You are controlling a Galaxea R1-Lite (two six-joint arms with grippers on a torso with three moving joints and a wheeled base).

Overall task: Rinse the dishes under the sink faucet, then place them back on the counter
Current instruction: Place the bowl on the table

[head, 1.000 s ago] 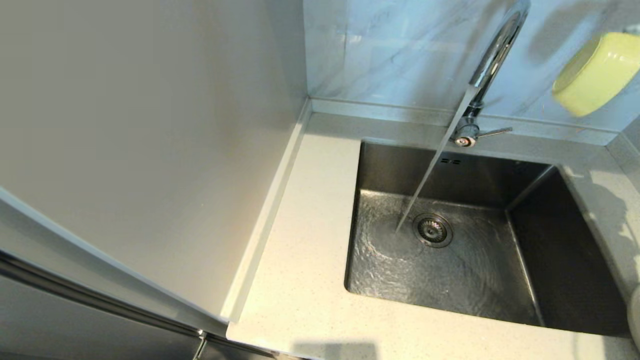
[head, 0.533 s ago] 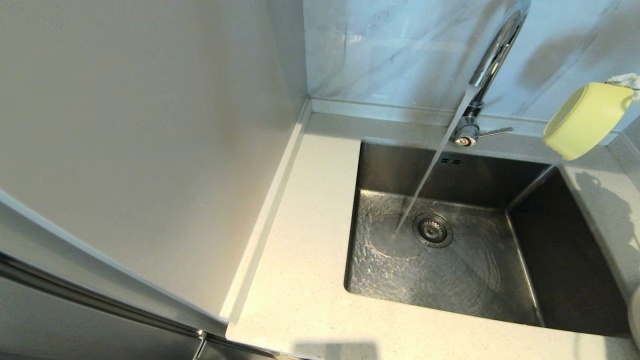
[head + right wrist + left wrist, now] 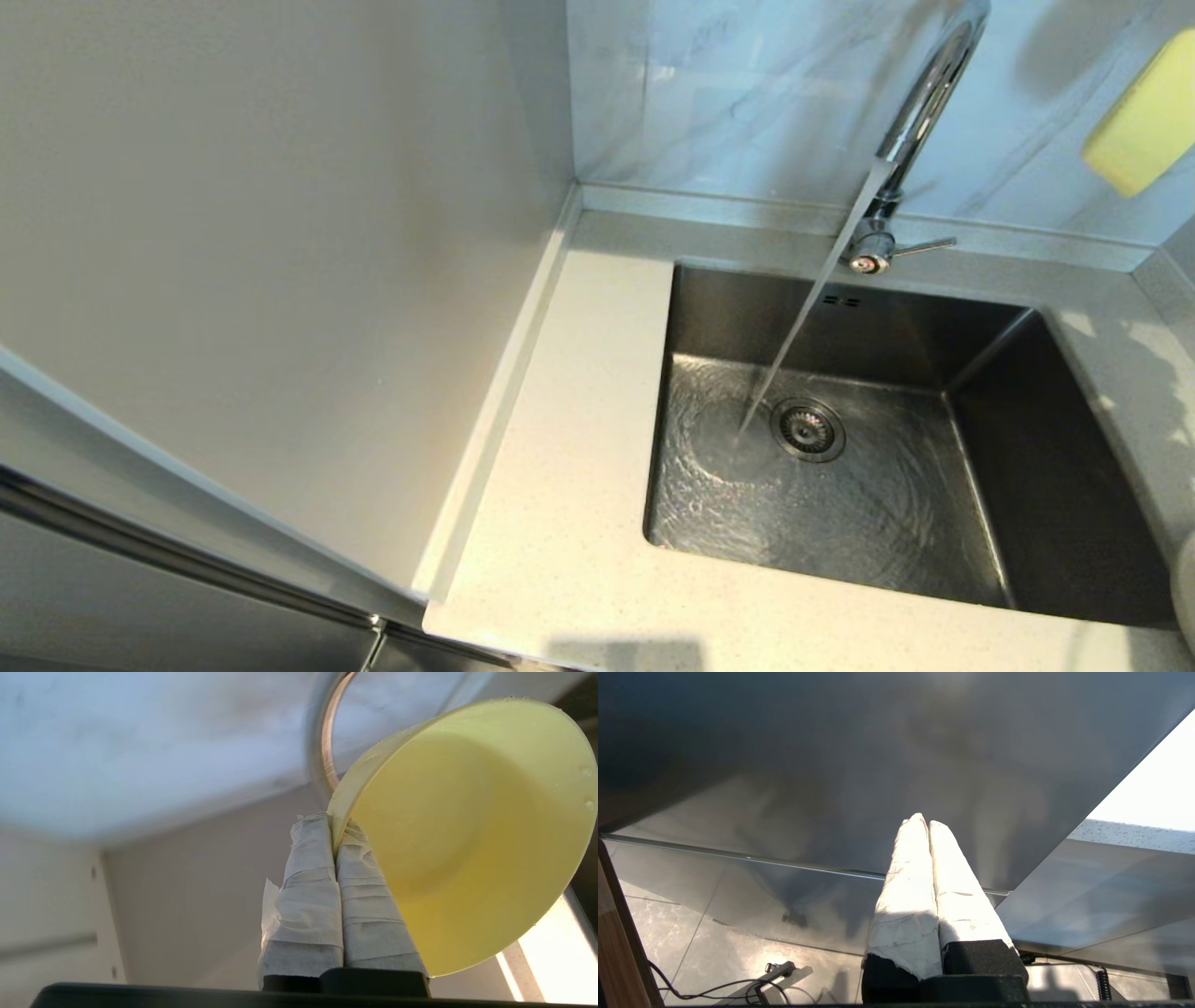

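Water streams from the tall chrome gooseneck faucet [image 3: 920, 112] into the square brushed-steel sink [image 3: 980, 523], which holds no dishes. Right hand [image 3: 335, 833] pinches the rim of the small pale-yellow round bowl [image 3: 472, 830], held tilted in the air right of the faucet, wet droplets suggesting rinsing done. Left hand [image 3: 923, 820], closed and empty, idles in front of the tall grey panel; setting the bowl down remains.
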